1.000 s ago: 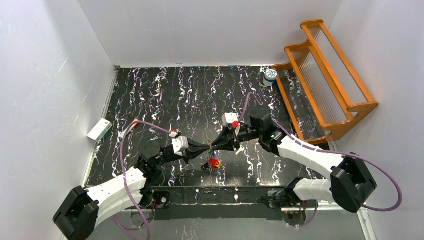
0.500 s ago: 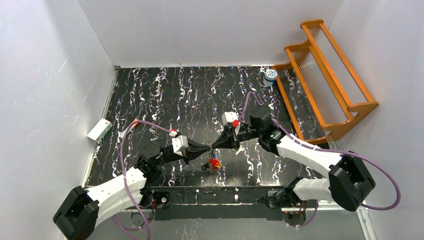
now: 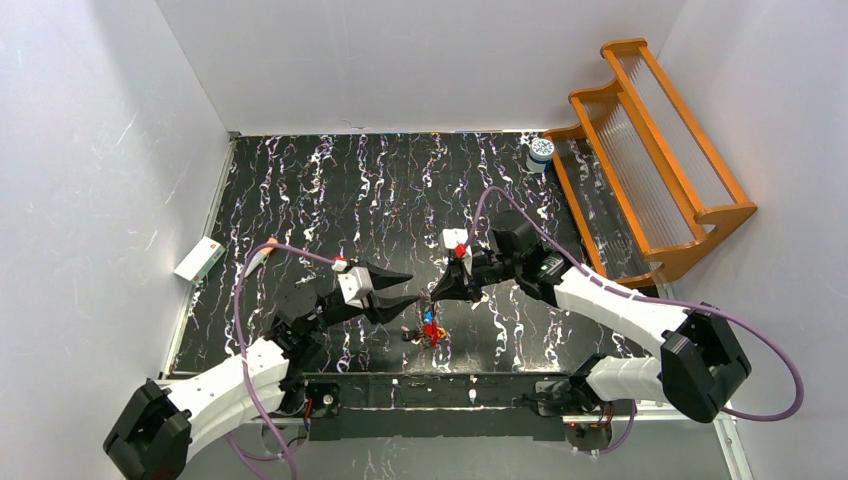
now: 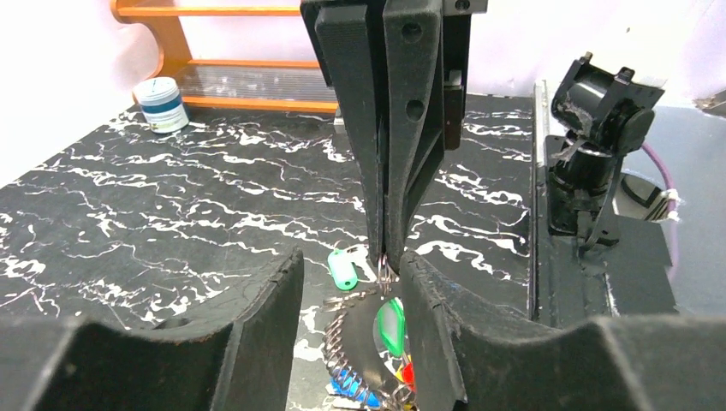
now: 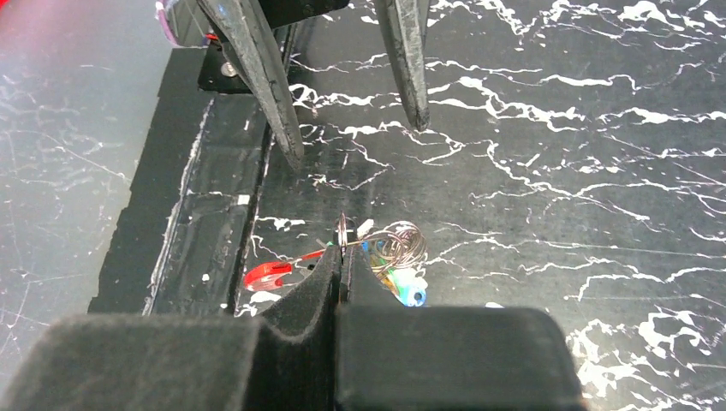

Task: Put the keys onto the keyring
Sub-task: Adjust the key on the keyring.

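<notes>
Jar [image 3: 541, 151] and wooden rack [image 3: 655, 150] are parked far right on the counter [image 3: 330, 190], well apart from the work. A green key [image 4: 343, 268] is left loose near the bunch.

Left hand [image 3: 398, 288] is held with fingers apart, aimed at the right hand [image 3: 438, 294]. That one is clamped on the keyring [image 5: 397, 244], with the keys [image 3: 430, 330] bunched just below its tips.
</notes>
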